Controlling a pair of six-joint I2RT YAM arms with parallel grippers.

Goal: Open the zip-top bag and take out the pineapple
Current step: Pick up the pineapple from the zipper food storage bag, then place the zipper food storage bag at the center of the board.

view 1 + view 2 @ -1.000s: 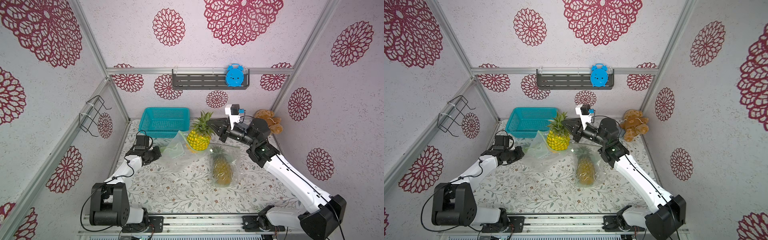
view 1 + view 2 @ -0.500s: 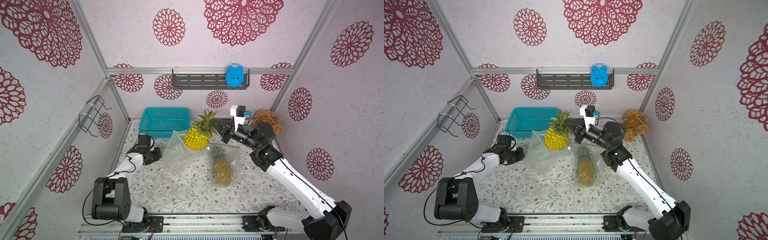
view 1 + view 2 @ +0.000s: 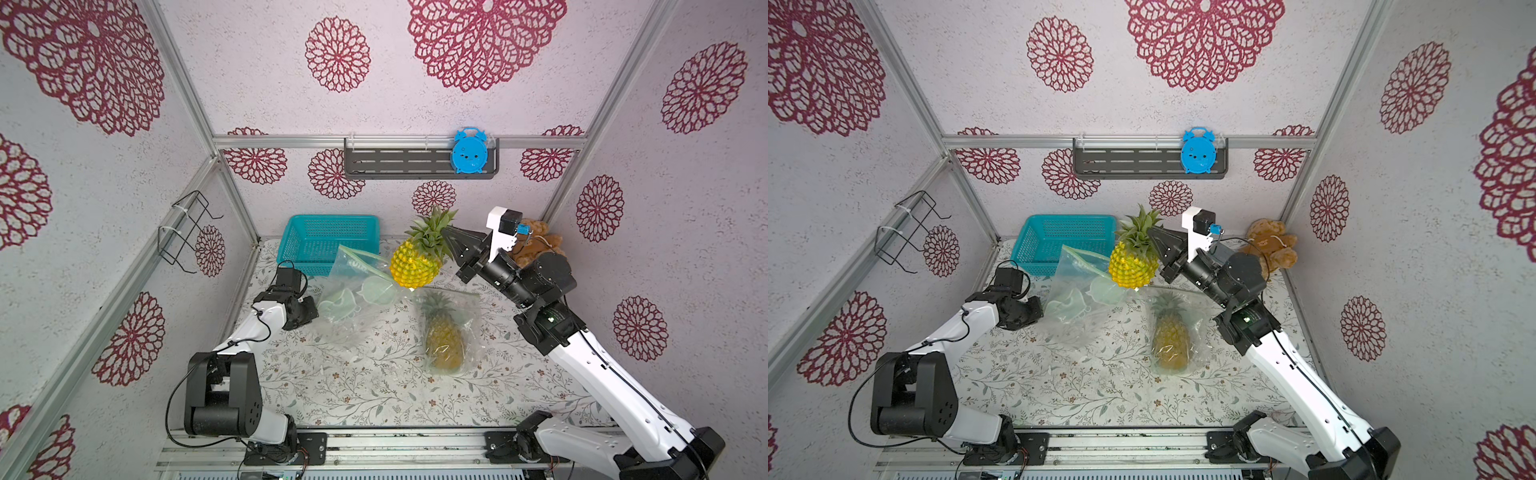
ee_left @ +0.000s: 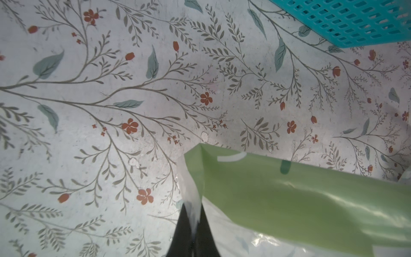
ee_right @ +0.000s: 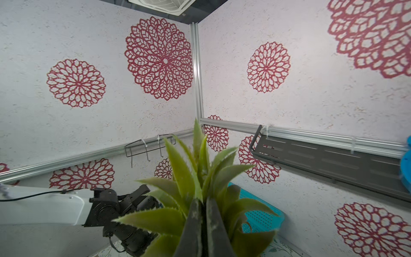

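Pineapples are showing in two places on the flowered tabletop. Nearest, right of centre, a bagged pineapple is lying on its side inside a crumpled clear bag, its crown pointing away toward the far wall.

Further back on the left, the left pincer is sitting low over the tabletop and is pinching a thin edge of the zip-top bag, with its jaws pressed together on the film. The bag is slumping to the right from that grip, its green strip running off across the left wrist view, and nothing yellow is showing inside it.

Just beyond the bag's right edge, the yellow pineapple is hanging in the air, clear of the tabletop and tilting with its crown toward the far right. The right pincer is clamping narrowly on those green crown leaves, reaching in from the right. Whether the fruit's base is brushing the bag cannot be told.

Behind the bag, a teal basket is standing against the far wall, and a teddy bear is sitting in the far right corner. Above them, a dark wall shelf is carrying a blue alarm clock.
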